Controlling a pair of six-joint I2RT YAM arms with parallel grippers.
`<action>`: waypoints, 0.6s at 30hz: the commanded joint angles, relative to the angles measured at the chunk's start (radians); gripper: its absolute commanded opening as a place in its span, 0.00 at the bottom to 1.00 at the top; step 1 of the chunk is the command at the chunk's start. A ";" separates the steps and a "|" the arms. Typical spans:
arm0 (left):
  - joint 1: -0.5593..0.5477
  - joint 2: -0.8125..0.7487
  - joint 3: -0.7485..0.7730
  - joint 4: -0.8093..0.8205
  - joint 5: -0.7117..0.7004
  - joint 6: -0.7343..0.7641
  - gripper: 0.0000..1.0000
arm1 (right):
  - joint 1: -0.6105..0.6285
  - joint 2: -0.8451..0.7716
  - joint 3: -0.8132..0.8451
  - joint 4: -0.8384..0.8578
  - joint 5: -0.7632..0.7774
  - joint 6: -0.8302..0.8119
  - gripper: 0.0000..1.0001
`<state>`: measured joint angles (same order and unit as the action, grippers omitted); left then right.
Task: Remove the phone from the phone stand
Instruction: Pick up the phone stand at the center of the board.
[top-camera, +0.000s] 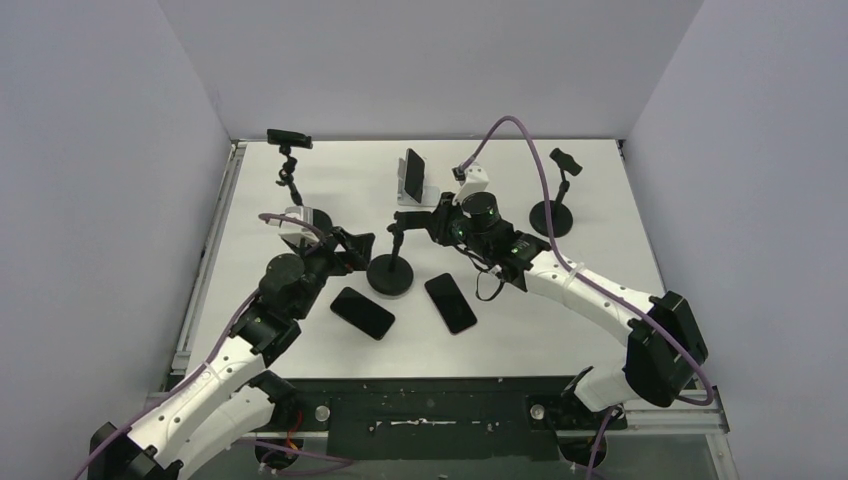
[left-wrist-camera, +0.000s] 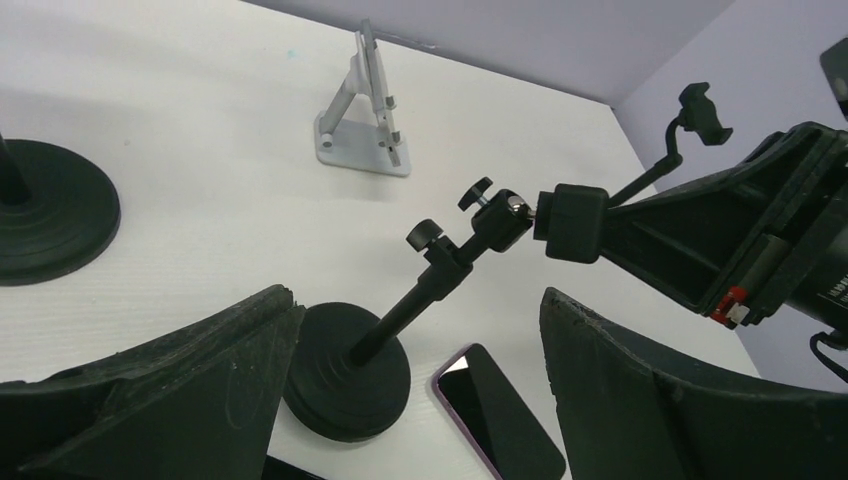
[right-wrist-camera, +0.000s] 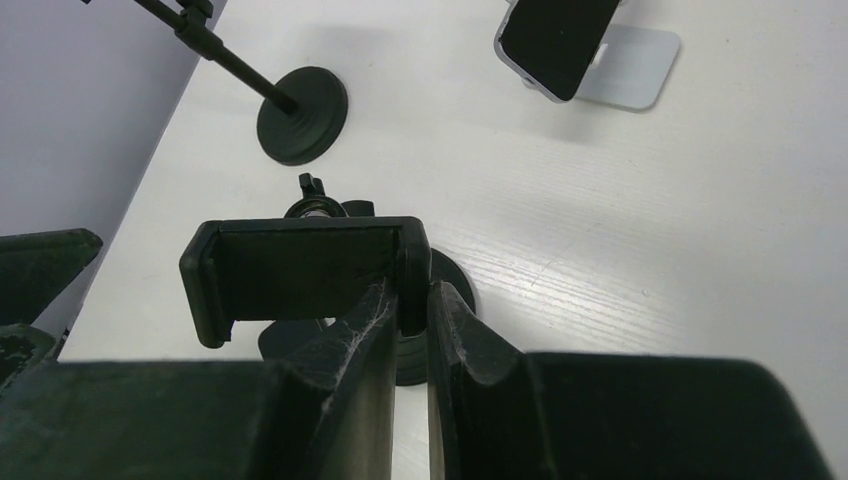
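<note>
Right gripper (right-wrist-camera: 412, 300) pinched tight on the right arm of the empty black phone clamp (right-wrist-camera: 300, 270), 2 fingers nearly touching. Round base (right-wrist-camera: 447, 270) sits directly under the clamp. 2nd stand's base (right-wrist-camera: 303, 115) upper left, pole slanting off-frame. Top right: dark-screen phone (right-wrist-camera: 558, 40) leaning on a silver stand (right-wrist-camera: 635, 65). White table (right-wrist-camera: 650, 250).

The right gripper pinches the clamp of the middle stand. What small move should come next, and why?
Probably open the right gripper and draw it back. The clamp it pinches looks empty, and two phones already lie flat on the table beside this stand's base, so nothing is left here to remove.
</note>
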<state>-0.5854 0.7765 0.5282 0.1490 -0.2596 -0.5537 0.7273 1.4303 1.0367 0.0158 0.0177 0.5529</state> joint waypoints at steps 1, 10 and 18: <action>0.005 -0.052 -0.008 0.086 0.051 0.048 0.87 | -0.005 -0.022 0.082 -0.074 0.061 -0.083 0.00; 0.005 -0.106 -0.052 0.116 0.027 0.103 0.87 | 0.003 -0.066 0.191 -0.145 0.101 -0.167 0.00; 0.004 -0.119 -0.067 0.141 0.023 0.113 0.87 | -0.079 -0.056 0.279 -0.142 0.076 -0.189 0.00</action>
<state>-0.5854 0.6754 0.4622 0.2237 -0.2314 -0.4679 0.7040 1.4303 1.2167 -0.2379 0.0841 0.3717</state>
